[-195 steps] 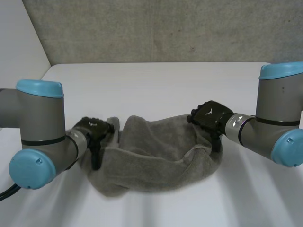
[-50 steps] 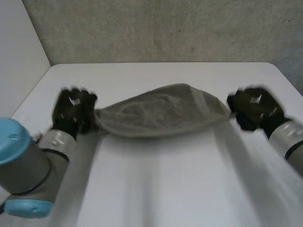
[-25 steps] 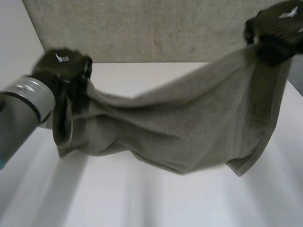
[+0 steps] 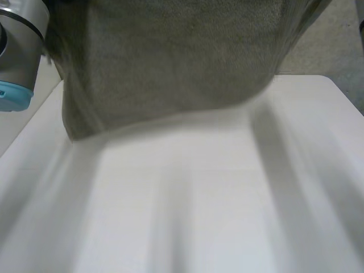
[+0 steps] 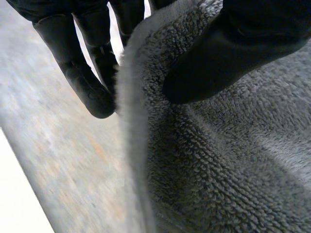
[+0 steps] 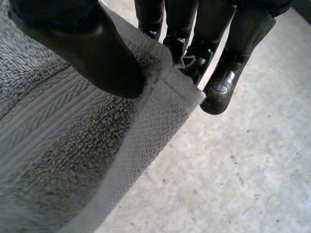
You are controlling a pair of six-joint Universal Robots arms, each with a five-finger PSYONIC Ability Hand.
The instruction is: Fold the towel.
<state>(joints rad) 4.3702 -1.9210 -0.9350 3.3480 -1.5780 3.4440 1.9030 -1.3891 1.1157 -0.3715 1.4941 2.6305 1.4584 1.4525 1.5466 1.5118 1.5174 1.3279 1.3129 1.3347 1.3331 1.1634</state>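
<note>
- The black left hand [image 5: 243, 43] pinches the grey terry-cloth towel [image 5: 218, 160]: in the left wrist view its thumb presses onto the looped face of the cloth, and its fingers [image 5: 80, 73] lie straight behind the hemmed edge.
- The pinch sits on that hemmed edge, which runs on past the fingertips. Whether a corner lies inside the hold cannot be told.
- The black right hand [image 6: 82, 43] also pinches the towel [image 6: 73, 145]. In the right wrist view the thumb bears down on the flat woven band near a corner, and the fingers [image 6: 218, 63] stand behind the cloth.
- That corner pokes out just past the thumb, beside the fingertips, with a loose thread at the hem.
- Beyond the cloth, both wrist views show a grey speckled surface [image 6: 243, 170].
- In the head view the towel [image 4: 170, 57] hangs spread as a broad sheet, close to the camera and running off the top of the view.
- Its lower edge hangs over the far part of the white table [image 4: 199, 205]; whether it touches the tabletop cannot be told.
- The grey joint and light-blue cap of the left arm [image 4: 20, 51] show just beside the towel's left side.
- A grey concrete wall [image 4: 333, 45] stands behind the table, past the towel's right side.
</note>
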